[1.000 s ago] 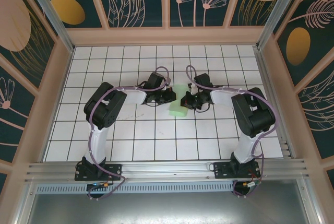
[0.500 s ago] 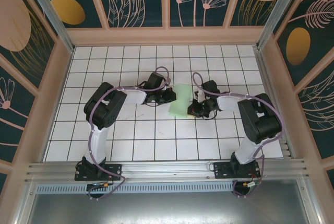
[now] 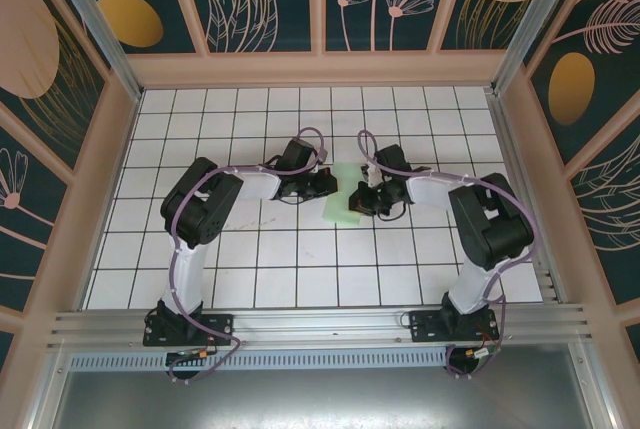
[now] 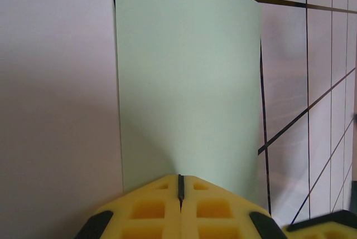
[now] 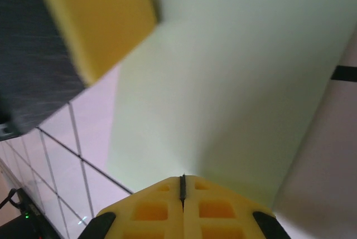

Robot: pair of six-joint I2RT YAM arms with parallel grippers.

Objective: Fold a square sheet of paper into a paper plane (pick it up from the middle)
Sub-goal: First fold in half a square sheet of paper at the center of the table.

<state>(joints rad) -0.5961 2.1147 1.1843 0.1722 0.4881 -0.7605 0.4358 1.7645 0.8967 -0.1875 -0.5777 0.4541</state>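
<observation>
The square sheet of paper is pale mint green and lies mid-table as a narrow strip, raised between both grippers. My left gripper is at its left edge, shut on the sheet. The paper rises into the closed yellow fingertips. My right gripper is at the right edge, also shut on the sheet, which curves up from its tips. The left gripper's yellow finger shows close by in the right wrist view.
The table is a white tiled surface with dark grid lines, walled by wooden panels at the back and both sides. Both arm bases sit on the metal rail at the near edge.
The right gripper swung out to the right and nearer, then came back left toward the left gripper. The paper looked wider half a second ago and is narrower now. The left arm stayed put.
</observation>
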